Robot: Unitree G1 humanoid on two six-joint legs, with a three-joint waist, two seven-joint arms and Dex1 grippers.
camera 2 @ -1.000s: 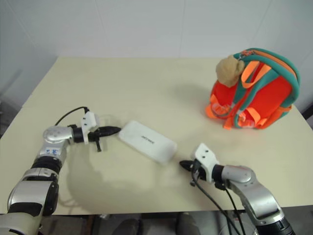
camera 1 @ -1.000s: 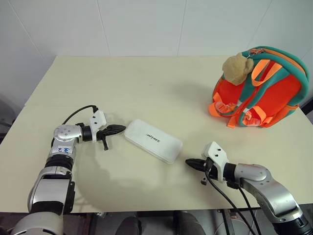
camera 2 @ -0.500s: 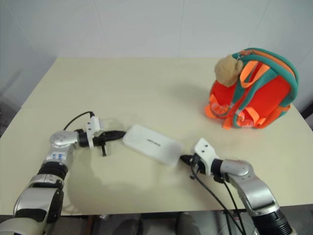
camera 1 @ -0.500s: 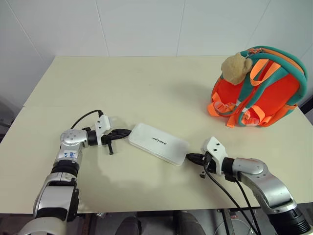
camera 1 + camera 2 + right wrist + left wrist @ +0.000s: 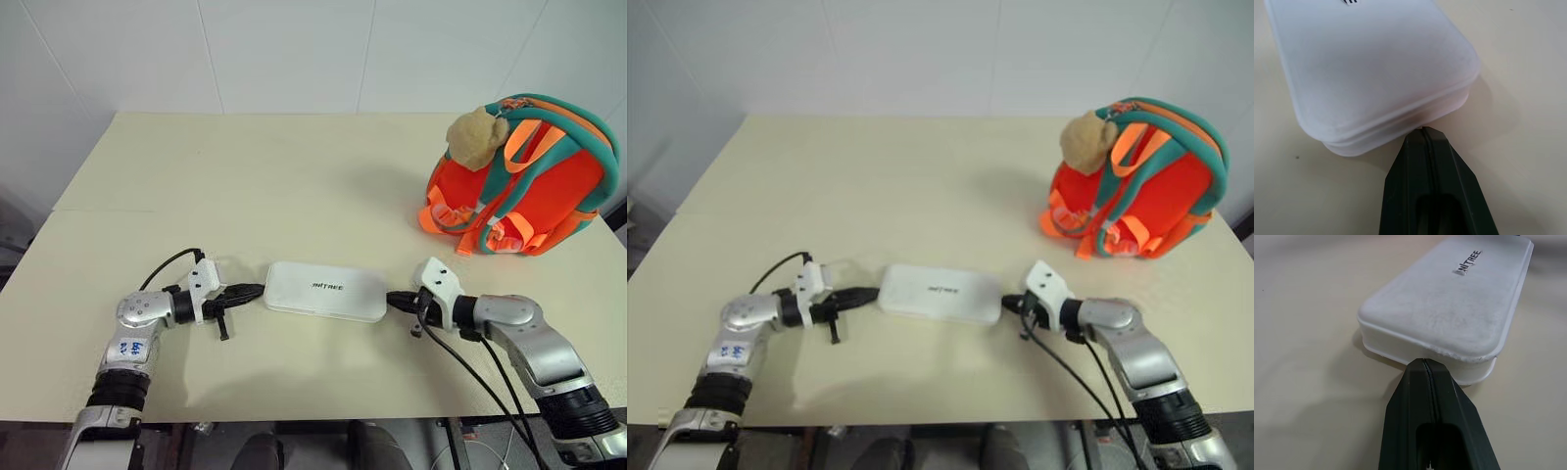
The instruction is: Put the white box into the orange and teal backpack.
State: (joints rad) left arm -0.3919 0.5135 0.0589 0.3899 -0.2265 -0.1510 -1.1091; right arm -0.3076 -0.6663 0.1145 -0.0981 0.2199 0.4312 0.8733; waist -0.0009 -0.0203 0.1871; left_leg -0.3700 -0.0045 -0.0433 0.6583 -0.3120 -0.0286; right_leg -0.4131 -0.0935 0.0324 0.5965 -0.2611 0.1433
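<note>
The white box (image 5: 325, 291) lies flat on the table near its front edge, its long side running left to right, dark lettering on top. My left gripper (image 5: 257, 290) is shut, its tip pressed against the box's left end (image 5: 1425, 350). At the opposite end (image 5: 1396, 127) my right gripper (image 5: 392, 298) is shut too, its tip against the box. The box sits pinched between the two tips. The orange and teal backpack (image 5: 519, 186) stands upright at the back right of the table, a tan plush toy (image 5: 474, 136) hanging on it.
The cream table (image 5: 255, 186) stretches wide behind the box, with a seam across it. A white wall rises behind. Black cables trail from both wrists. The backpack stands close to the table's right edge.
Both grippers closed in on the box's ends. The box has swung from a diagonal lie to lie straight across, and shifted a little toward the front right.
</note>
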